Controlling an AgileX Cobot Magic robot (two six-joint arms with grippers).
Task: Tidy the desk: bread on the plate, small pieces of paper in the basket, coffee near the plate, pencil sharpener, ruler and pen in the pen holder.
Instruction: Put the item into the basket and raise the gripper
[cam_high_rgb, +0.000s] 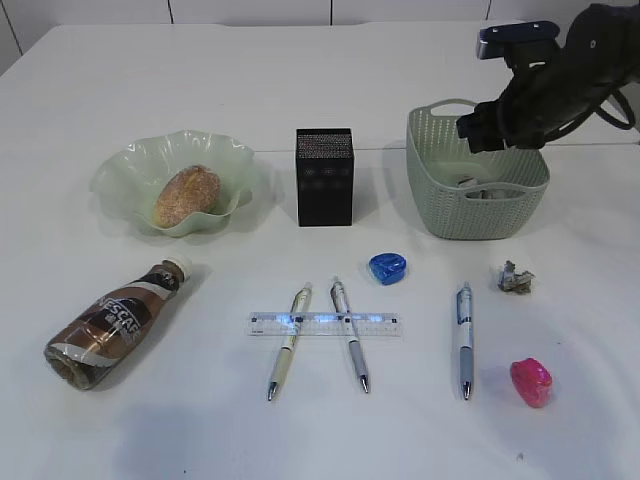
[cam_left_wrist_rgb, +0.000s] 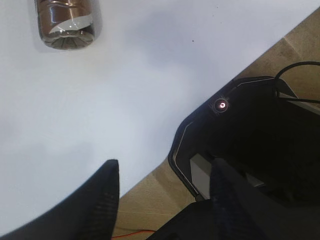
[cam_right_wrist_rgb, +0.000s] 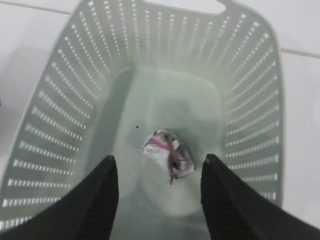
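My right gripper (cam_right_wrist_rgb: 160, 158) hangs open over the pale green basket (cam_right_wrist_rgb: 65, 115), and a crumpled paper piece (cam_right_wrist_rgb: 167, 155) lies loose on the basket floor below the jaws. The exterior view shows that gripper (cam_high_rgb: 480, 130) above the basket (cam_high_rgb: 450, 210). The bread (cam_high_rgb: 185, 195) sits in the plate (cam_high_rgb: 120, 170). The coffee (cam_high_rgb: 110, 325) lies on its side at front left. The ruler (cam_high_rgb: 325, 323) lies across two pens (cam_high_rgb: 288, 342) (cam_high_rgb: 350, 335). The black pen holder (cam_high_rgb: 325, 175) stands mid-desk. My left gripper (cam_left_wrist_rgb: 165, 161) is open and empty over the desk's edge.
A third pen (cam_high_rgb: 464, 340), a blue sharpener (cam_high_rgb: 387, 267), a pink lump (cam_high_rgb: 531, 381) and another crumpled paper (cam_high_rgb: 516, 279) lie on the desk's right half. The left wrist view shows the coffee's base (cam_left_wrist_rgb: 67, 25) and a black machine base (cam_left_wrist_rgb: 250, 130) beyond the edge.
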